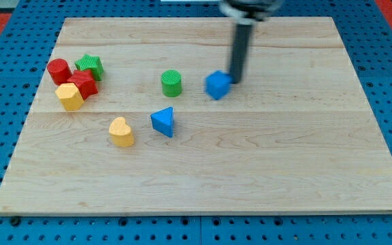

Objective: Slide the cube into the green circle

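Note:
A blue cube [217,85] lies on the wooden board, right of centre near the view's top. A green circle, a short cylinder [171,83], stands a little to the cube's left with a gap between them. My tip [237,81] is at the end of the dark rod coming down from the view's top. It sits right against the cube's right side, touching or almost touching it.
A blue triangle [163,122] and a yellow heart [121,132] lie below the green circle. At the view's left a cluster holds a red cylinder [58,69], a green star [89,66], a red block [84,84] and a yellow block [69,96]. The board [284,170] sits on blue pegboard.

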{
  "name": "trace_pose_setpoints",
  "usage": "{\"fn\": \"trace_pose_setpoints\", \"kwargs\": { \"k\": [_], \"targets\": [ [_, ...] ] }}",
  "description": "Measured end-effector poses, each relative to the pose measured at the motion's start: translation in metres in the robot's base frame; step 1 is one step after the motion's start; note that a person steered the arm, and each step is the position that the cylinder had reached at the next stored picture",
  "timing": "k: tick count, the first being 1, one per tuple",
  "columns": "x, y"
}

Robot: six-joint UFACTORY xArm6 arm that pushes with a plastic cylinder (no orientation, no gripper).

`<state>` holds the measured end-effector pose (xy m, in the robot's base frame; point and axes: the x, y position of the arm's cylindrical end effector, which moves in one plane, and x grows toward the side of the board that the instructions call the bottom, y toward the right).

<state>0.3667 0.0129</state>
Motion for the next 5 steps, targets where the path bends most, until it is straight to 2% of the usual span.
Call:
{"fn": "trace_pose_setpoints", "kwargs": {
  "k": [1, 2, 3, 4, 5],
  "targets": [
    [0.007, -0.071],
    [-0.007, 0.008],
    [-0.004, 0.082],
    [0.017, 0.137],
    [0.028, 0.064]
  ]
}}
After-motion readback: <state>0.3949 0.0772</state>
